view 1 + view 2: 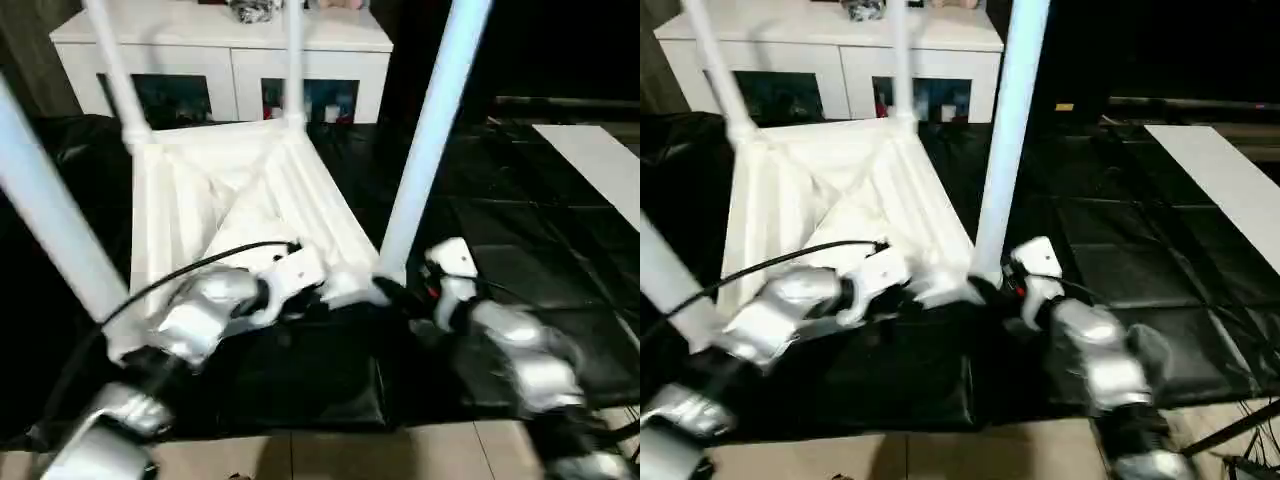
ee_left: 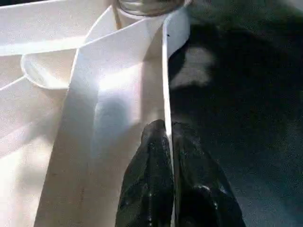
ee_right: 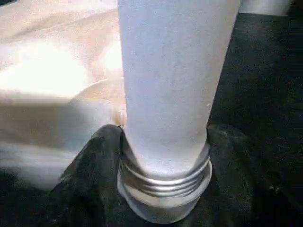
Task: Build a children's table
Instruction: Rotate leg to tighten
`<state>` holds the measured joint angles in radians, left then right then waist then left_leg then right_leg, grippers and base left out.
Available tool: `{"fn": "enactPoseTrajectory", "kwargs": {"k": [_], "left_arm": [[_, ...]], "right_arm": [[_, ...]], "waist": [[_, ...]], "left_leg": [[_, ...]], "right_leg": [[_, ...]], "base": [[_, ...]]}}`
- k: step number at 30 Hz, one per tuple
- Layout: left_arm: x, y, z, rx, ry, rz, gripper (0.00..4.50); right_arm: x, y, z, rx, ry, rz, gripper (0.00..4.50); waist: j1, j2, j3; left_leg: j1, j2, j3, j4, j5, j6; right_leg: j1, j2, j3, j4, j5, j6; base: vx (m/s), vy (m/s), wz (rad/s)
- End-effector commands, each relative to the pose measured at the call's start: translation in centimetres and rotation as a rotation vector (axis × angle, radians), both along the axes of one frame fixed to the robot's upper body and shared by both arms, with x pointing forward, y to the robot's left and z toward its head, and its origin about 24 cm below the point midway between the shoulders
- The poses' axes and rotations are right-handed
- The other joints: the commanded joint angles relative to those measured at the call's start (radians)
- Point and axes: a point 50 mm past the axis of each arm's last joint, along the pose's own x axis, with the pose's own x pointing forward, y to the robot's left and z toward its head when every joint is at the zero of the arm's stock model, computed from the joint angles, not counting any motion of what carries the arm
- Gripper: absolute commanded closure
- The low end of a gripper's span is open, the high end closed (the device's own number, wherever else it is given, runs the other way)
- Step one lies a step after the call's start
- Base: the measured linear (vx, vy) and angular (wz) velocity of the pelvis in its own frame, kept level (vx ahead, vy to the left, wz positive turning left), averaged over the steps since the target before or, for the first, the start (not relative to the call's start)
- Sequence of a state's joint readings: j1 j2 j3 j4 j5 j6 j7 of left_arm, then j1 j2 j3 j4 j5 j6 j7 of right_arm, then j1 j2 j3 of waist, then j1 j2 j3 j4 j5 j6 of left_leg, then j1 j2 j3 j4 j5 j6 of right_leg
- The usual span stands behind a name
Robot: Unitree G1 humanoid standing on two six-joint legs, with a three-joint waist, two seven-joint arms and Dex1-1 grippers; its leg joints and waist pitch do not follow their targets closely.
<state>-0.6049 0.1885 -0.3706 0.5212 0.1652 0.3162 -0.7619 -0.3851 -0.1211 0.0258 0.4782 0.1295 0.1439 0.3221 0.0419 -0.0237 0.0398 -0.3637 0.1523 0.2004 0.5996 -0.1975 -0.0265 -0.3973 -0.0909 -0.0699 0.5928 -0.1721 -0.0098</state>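
At the near rim of the upturned table top [image 1: 240, 190], the left gripper [image 2: 168, 137] was pinched tight on the thin white edge wall, one black finger [image 2: 149, 175] on each side of it. The right gripper [image 3: 163, 142] stood part-way closed around the base of the near right leg [image 1: 430, 130], its fingers [image 3: 94, 161] flanking the threaded collar; the leg rose upright from that corner socket. The children's table lay upside down on black sheeting [image 1: 520, 250], ribbed underside showing, with further legs [image 1: 115, 60] standing at the other corners. Beyond it stood a white cabinet [image 1: 220, 50] with glass-fronted doors; its contents could not be made out. A long white board [image 1: 1230, 190] lay to the right.
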Motion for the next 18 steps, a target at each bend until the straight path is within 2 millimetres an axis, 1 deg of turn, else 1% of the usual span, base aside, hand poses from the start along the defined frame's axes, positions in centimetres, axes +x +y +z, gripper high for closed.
{"fn": "enactPoseTrajectory", "kwargs": {"k": [1, 2, 3, 4, 5, 7, 8, 9, 10, 11, 12, 13, 14, 15, 16, 17, 18], "left_arm": [[0.0, -1.9, -0.7, -0.006, -0.017, 0.089, 4.50], [0.2, -2.4, -0.7, -0.020, -0.019, 0.114, 4.50], [0.4, -2.9, -0.6, -0.027, -0.031, 0.141, 4.50], [0.6, -3.5, -0.5, -0.038, -0.041, 0.174, 4.50], [0.6, -3.6, -0.5, -0.038, -0.041, 0.174, 4.50], [0.9, -3.8, -0.3, -0.037, -0.056, 0.197, 4.50], [1.0, -3.6, -0.1, -0.040, -0.064, 0.201, 4.50], [1.1, -3.4, 0.0, -0.037, -0.074, 0.196, 4.50], [1.2, -3.1, 0.2, -0.033, -0.086, 0.190, 4.50], [1.2, -3.0, 0.1, -0.033, -0.086, 0.189, 4.50], [1.2, -2.8, 0.1, -0.030, -0.084, 0.188, 4.50], [1.2, -2.7, 0.0, -0.027, -0.081, 0.189, 4.50], [1.1, -2.4, -0.1, -0.020, -0.077, 0.176, 4.50], [1.0, -2.3, -0.1, -0.017, -0.078, 0.165, 4.50], [0.8, -2.0, -0.1, -0.013, -0.076, 0.141, 4.50], [0.8, -2.0, -0.1, -0.013, -0.076, 0.141, 4.50], [0.7, -1.8, -0.2, -0.009, -0.070, 0.133, 4.50]], "right_arm": [[0.1, 1.0, -1.0, -0.011, 0.065, -0.073, 1.96], [0.3, 1.7, -1.0, 0.004, 0.071, -0.088, 1.97], [0.5, 2.5, -1.0, 0.018, 0.078, -0.098, 1.97], [0.7, 3.8, -1.0, 0.010, 0.078, -0.094, 1.97], [0.7, 3.8, -1.0, 0.009, 0.078, -0.094, 1.97], [0.8, 4.7, -1.0, -0.011, 0.068, -0.079, 1.97], [1.0, 4.7, -0.6, 0.010, 0.050, -0.079, 1.97], [1.0, 4.6, -0.3, 0.035, 0.034, -0.079, 1.97], [1.1, 4.5, 0.1, 0.067, 0.013, -0.079, 1.42], [1.1, 4.4, 0.2, 0.069, 0.010, -0.079, 1.42], [1.2, 4.4, 0.5, 0.085, -0.010, -0.079, 1.27], [1.2, 4.4, 0.7, 0.091, -0.023, -0.079, 1.20], [1.1, 4.2, 1.1, 0.093, -0.049, -0.068, 1.20], [1.1, 4.1, 1.3, 0.096, -0.061, -0.067, 0.96], [0.9, 3.8, 1.7, 0.097, -0.085, -0.063, 0.87], [0.9, 3.8, 1.7, 0.097, -0.085, -0.063, 0.87], [0.9, 3.5, 2.0, 0.091, -0.098, -0.059, 0.83]], "waist": [[-0.006, -0.005, -0.044], [-0.002, -0.002, -0.045], [-0.003, -0.004, -0.043], [-0.005, -0.002, -0.043], [-0.006, -0.002, -0.045], [-0.004, 0.000, -0.047], [-0.005, 0.000, -0.047], [-0.003, -0.001, -0.049], [-0.003, -0.001, -0.049], [-0.003, -0.002, -0.049], [-0.002, -0.002, -0.049], [-0.007, -0.003, -0.049], [-0.012, 0.002, -0.050], [-0.009, 0.001, -0.053], [-0.005, -0.001, -0.054], [-0.004, -0.002, -0.053], [-0.003, -0.001, -0.052]], "left_leg": [[0.021, 0.076, -0.055, -0.087, -0.393, -0.044], [0.024, 0.077, -0.056, -0.087, -0.395, -0.042], [0.025, 0.075, -0.054, -0.087, -0.405, -0.027], [0.022, 0.074, -0.053, -0.088, -0.406, -0.026], [0.021, 0.074, -0.055, -0.091, -0.401, -0.023], [0.020, 0.076, -0.052, -0.093, -0.385, -0.016], [0.018, 0.076, -0.051, -0.094, -0.381, -0.013], [0.013, 0.077, -0.052, -0.095, -0.361, -0.003], [0.013, 0.077, -0.050, -0.095, -0.356, 0.000], [0.013, 0.077, -0.049, -0.095, -0.352, 0.003], [0.012, 0.077, -0.048, -0.094, -0.347, 0.010], [0.005, 0.076, -0.050, -0.096, -0.348, 0.015], [-0.007, 0.077, -0.057, -0.099, -0.329, 0.017], [-0.005, 0.079, -0.056, -0.098, -0.310, 0.020], [-0.001, 0.080, -0.054, -0.096, -0.298, 0.023], [0.005, 0.081, -0.048, -0.094, -0.296, 0.031], [0.006, 0.080, -0.048, -0.094, -0.299, 0.032]], "right_leg": [[0.018, -0.079, 0.044, -0.102, -0.548, -0.123], [0.017, -0.080, 0.043, -0.105, -0.545, -0.118], [0.014, -0.079, 0.044, -0.110, -0.538, -0.110], [0.013, -0.077, 0.043, -0.110, -0.535, -0.109], [0.018, -0.077, 0.041, -0.108, -0.518, -0.106], [0.018, -0.076, 0.043, -0.106, -0.473, -0.110], [0.020, -0.076, 0.044, -0.106, -0.460, -0.112], [0.025, -0.079, 0.045, -0.101, -0.428, -0.119], [0.025, -0.079, 0.046, -0.101, -0.417, -0.122], [0.025, -0.079, 0.047, -0.100, -0.407, -0.125], [0.025, -0.080, 0.048, -0.100, -0.397, -0.130], [0.029, -0.081, 0.047, -0.097, -0.399, -0.133], [0.041, -0.082, 0.044, -0.094, -0.399, -0.129], [0.039, -0.082, 0.045, -0.093, -0.379, -0.128], [0.037, -0.082, 0.046, -0.093, -0.356, -0.132], [0.028, -0.079, 0.049, -0.092, -0.339, -0.147], [0.028, -0.078, 0.049, -0.092, -0.343, -0.153]], "base": [[0.000, 0.000, 0.00], [0.000, 0.000, 0.00], [0.000, 0.000, 0.00], [0.000, 0.000, 0.00], [0.000, 0.000, 0.00], [0.000, 0.000, 0.00], [0.000, 0.000, 0.00], [0.000, 0.000, 0.00], [0.000, 0.000, 0.00], [0.000, 0.000, 0.00], [0.000, 0.000, 0.00], [0.000, 0.000, 0.00], [0.000, 0.000, 0.00], [0.000, 0.000, 0.00], [0.000, 0.000, 0.00], [0.000, 0.000, 0.00], [0.000, 0.000, 0.00]]}}
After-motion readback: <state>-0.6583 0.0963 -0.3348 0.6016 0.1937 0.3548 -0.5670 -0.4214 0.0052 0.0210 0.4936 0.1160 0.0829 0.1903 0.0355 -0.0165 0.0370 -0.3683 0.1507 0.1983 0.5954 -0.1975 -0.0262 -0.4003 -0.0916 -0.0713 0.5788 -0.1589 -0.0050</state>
